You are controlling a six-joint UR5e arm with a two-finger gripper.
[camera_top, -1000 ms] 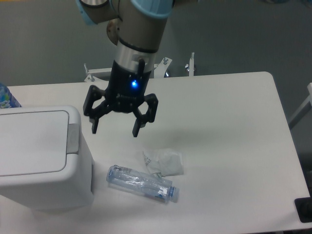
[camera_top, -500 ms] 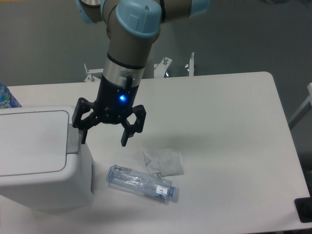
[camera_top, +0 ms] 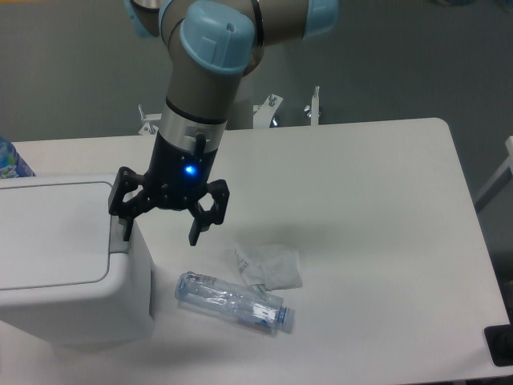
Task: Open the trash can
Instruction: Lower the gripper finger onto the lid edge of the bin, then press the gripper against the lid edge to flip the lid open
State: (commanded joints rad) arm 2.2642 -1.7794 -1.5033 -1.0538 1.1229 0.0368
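The trash can (camera_top: 64, 257) is a boxy white bin at the left edge of the table, its flat lid down. A grey push tab (camera_top: 118, 235) sits on its right rim. My gripper (camera_top: 160, 237) hangs open just right of the bin's top. One finger (camera_top: 126, 227) is over the grey tab, whether touching I cannot tell; the other finger (camera_top: 195, 233) is over bare table. Nothing is between the fingers.
A crushed clear plastic bottle (camera_top: 234, 301) lies on the table in front of the gripper, with a crumpled white wrapper (camera_top: 270, 265) just behind it. A blue-labelled bottle (camera_top: 11, 160) peeks in at the far left edge. A metal bracket (camera_top: 264, 112) stands behind the table.
The open gripper has moved left and slightly down across both steps, from over the table's middle to the bin's right rim. The lid stays down.
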